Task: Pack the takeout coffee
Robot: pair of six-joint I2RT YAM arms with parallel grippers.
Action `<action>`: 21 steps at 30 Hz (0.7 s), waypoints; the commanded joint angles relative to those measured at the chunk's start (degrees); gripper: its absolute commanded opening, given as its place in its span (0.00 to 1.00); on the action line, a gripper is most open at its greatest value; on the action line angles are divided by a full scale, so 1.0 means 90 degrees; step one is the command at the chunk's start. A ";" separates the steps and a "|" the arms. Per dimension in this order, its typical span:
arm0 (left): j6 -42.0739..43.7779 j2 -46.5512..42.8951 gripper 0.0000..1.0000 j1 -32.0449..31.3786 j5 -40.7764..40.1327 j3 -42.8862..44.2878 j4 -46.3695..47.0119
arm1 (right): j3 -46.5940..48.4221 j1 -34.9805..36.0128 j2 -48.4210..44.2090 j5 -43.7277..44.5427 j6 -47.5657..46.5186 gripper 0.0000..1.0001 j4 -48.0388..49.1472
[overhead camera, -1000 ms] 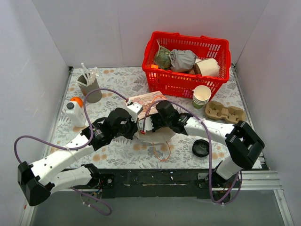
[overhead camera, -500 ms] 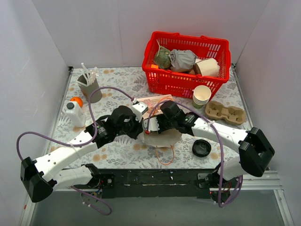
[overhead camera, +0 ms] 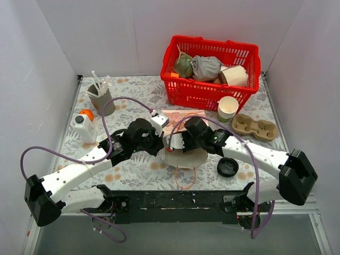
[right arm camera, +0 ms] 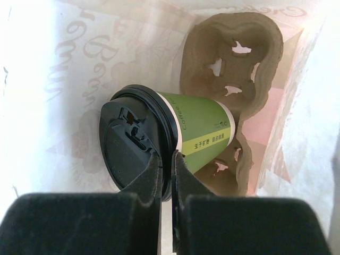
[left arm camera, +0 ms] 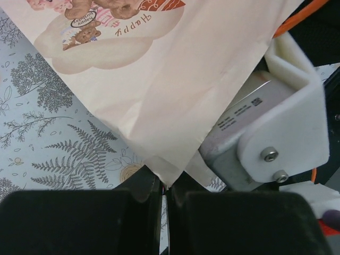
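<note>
Inside the paper bag (right arm camera: 42, 79), the takeout coffee (right arm camera: 204, 130) is a green cup with a black dome lid (right arm camera: 130, 146). It hangs tilted over a cardboard cup carrier (right arm camera: 239, 48) at the bag's bottom. My right gripper (right arm camera: 166, 159) is shut on the lid's rim. My left gripper (left arm camera: 166, 183) is shut on a corner of the bag's (left arm camera: 175, 69) edge. From above, the bag (overhead camera: 186, 156) sits mid-table between the left gripper (overhead camera: 159, 142) and the right gripper (overhead camera: 178, 142), and the cup is hidden there.
A red basket (overhead camera: 183, 93) of wrapped items stands at the back right. In front of it are stacked cream cups (overhead camera: 228, 109) and another cardboard carrier (overhead camera: 255, 126). A loose black lid (overhead camera: 227, 167) lies right of the bag. A grey stirrer cup (overhead camera: 101, 98) and a white bottle (overhead camera: 84, 127) stand left.
Both grippers and the bag have shifted to the right and slightly toward the near edge. Both grips have held.
</note>
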 commanded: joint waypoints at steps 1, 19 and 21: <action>-0.0092 -0.0048 0.00 -0.0025 -0.0064 0.0269 0.0108 | -0.0251 -0.0027 -0.0484 0.0329 0.0441 0.01 0.0085; 0.0239 -0.0204 0.00 -0.0025 0.0969 0.0123 0.0254 | -0.0370 -0.0027 -0.0641 0.0419 0.0249 0.01 0.0184; 0.0268 -0.0233 0.00 -0.0025 0.1030 0.0093 0.0264 | -0.0399 -0.0036 -0.0524 0.0233 -0.0074 0.01 0.0243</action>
